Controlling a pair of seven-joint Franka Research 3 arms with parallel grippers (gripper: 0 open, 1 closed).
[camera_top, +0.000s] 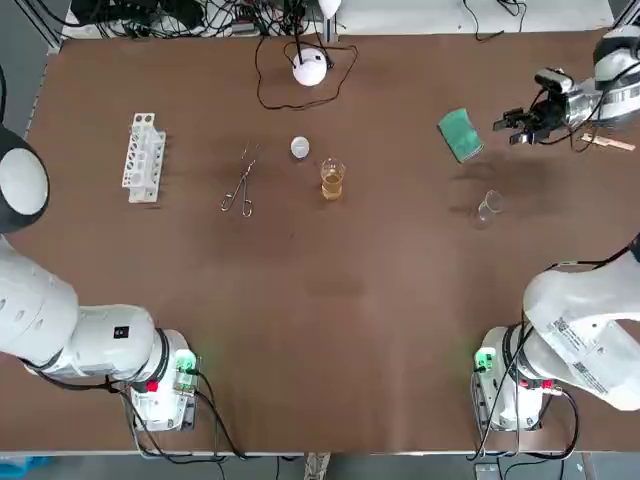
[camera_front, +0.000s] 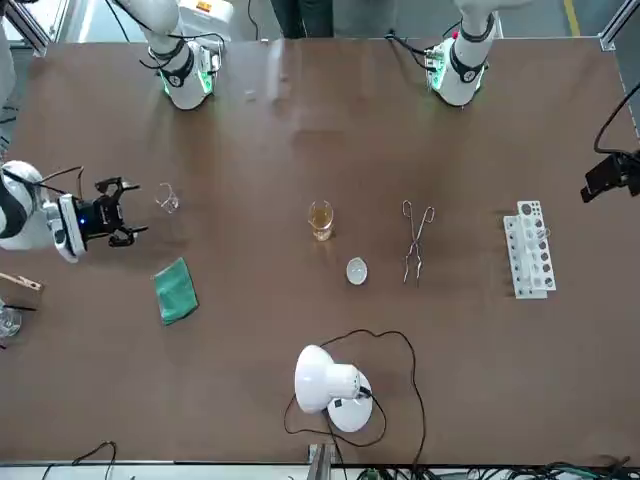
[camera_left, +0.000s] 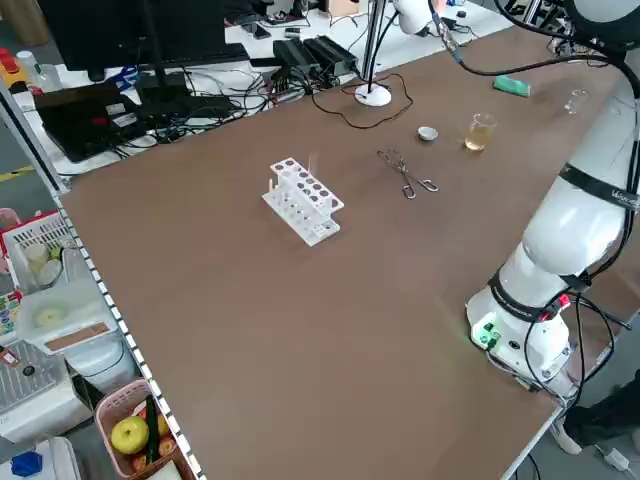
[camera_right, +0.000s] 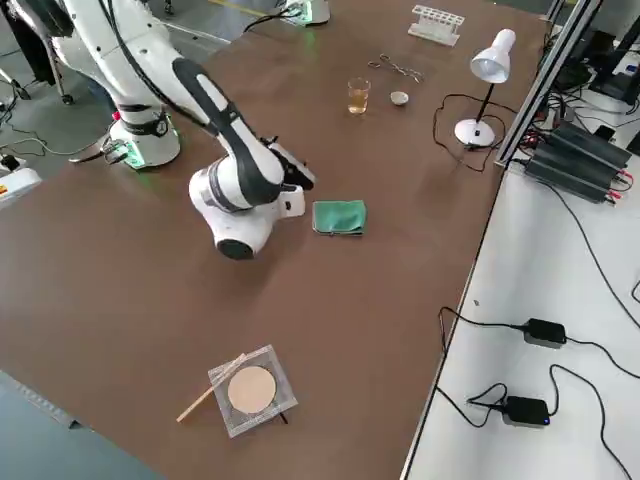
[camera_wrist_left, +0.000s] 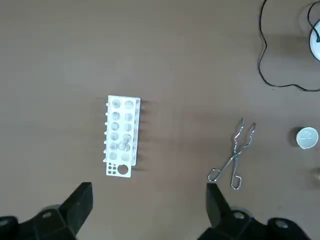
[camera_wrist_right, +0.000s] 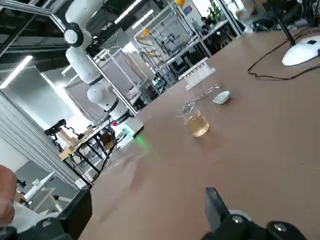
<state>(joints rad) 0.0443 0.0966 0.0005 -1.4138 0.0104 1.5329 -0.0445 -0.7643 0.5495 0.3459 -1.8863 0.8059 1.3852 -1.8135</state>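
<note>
Hazards at right pincer (camera_top: 508, 127): fingers apart, holding nothing, pointed left above far right of surface (camera_top: 400, 300). Green cloth (camera_top: 460, 135) lies flat just left of it, apart from fingertips. Small empty glass (camera_top: 488, 206) stands near, on nearer side. Likely faults: pinch on limp cloth catches only edge, so fabric bunches or slips out; too-low approach scrapes surface; arm sweep toward near side tips light glass. Left pincer (camera_wrist_left: 147, 187), fingers apart, idle high over tube rack (camera_wrist_left: 122, 136) at left.
</note>
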